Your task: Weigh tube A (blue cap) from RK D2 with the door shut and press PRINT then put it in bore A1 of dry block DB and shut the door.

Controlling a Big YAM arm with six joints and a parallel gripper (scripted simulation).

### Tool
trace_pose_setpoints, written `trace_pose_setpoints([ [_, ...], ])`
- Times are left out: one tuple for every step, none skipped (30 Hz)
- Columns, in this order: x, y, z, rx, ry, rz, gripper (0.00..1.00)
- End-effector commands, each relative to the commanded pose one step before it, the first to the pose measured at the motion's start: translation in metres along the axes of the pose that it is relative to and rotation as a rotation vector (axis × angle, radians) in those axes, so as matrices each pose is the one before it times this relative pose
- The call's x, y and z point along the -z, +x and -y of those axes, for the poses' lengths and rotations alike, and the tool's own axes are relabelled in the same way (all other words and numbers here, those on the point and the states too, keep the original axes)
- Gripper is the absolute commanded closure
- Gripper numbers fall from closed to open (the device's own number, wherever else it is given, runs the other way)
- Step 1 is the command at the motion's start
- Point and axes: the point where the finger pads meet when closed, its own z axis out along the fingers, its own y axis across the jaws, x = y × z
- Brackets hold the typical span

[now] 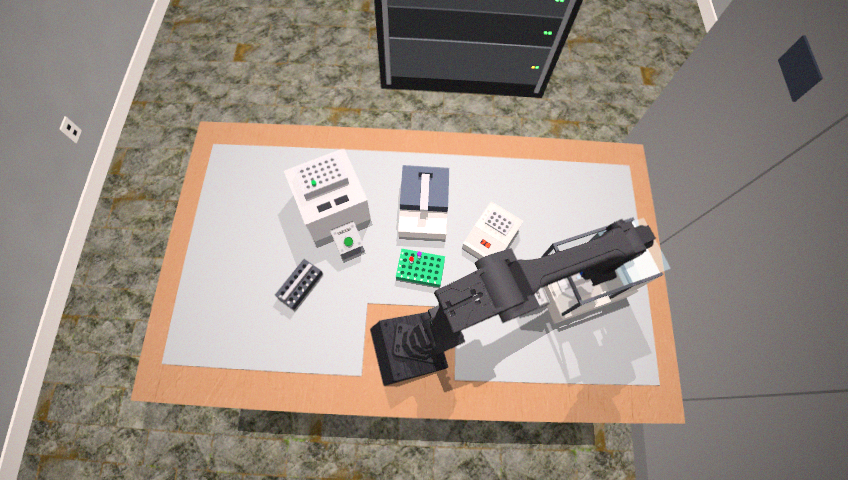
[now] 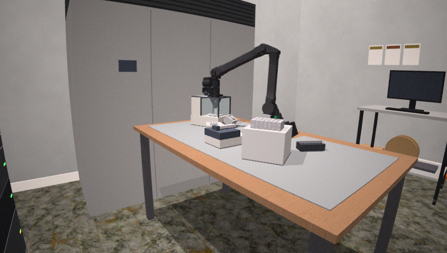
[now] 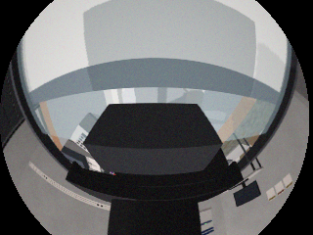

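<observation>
Item 1: tube A (image 1: 581, 273) (image 2: 215, 110), blue-capped. You have it inside the glass box of the balance (image 1: 565, 317) (image 2: 200, 120) (image 3: 285, 105), apparently upright above the pan; whether its foot touches cannot be told.

Item 2: gripper (image 1: 585, 275) (image 2: 215, 103), pointing down, pinching tube A near the cap. In the wrist view a dark block (image 3: 154, 127), probably the door's handle, hides your fingertips.

Item 3: balance door (image 1: 658, 259), slid away from the front, open.

Item 4: dry block DB (image 1: 492, 228) (image 2: 228, 126), its bores awaiting a later step.

Handling notes: expect a light, slim, fairly rigid tube, smooth enough to turn or slip if held loosely and easily toppled once free. Grip it squarely at the cap or just below, leaving the foot clear. Your present step looks like lowering it to the middle part of the pan; descend straight, release gently, and keep the arm off the glass. Weighing, PRINT and bore A1 remain, by this reading.
</observation>
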Motion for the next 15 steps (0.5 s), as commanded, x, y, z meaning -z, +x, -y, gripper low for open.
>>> trace_pose_setpoints([
  [-0.00941, -0.00294, 0.00451, 0.00080, 0.00126, -0.00153, 0.91],
  [-0.00167, 0.00003, 0.00002, 0.00000, 0.00005, -0.00001, 0.91],
  [-0.00095, 0.00019, -0.00073, 0.00124, -0.00055, 0.00004, 0.91],
  [0.00011, 0.00005, -0.00104, 0.00125, -0.00089, 0.00005, 0.91],
  [0.00035, 0.00146, -0.00017, 0.00092, 0.00016, -0.00657, 0.91],
  [0.01730, -0.01025, -0.00221, -0.00559, -0.00345, 0.04123, 0.91],
  [0.00000, 0.00000, 0.00000, 0.00000, 0.00000, 0.00000, 0.91],
  [0.00000, 0.00000, 0.00000, 0.00000, 0.00000, 0.00000, 0.91],
  [0.00000, 0.00000, 0.00000, 0.00000, 0.00000, 0.00000, 0.91],
  [0.00000, 0.00000, 0.00000, 0.00000, 0.00000, 0.00000, 0.91],
  [0.00000, 0.00000, 0.00000, 0.00000, 0.00000, 0.00000, 0.91],
  [0.00000, 0.00000, 0.00000, 0.00000, 0.00000, 0.00000, 0.91],
  [0.00000, 0.00000, 0.00000, 0.00000, 0.00000, 0.00000, 0.91],
  [0.00000, 0.00000, 0.00000, 0.00000, 0.00000, 0.00000, 0.91],
  [0.00000, 0.00000, 0.00000, 0.00000, 0.00000, 0.00000, 0.91],
])
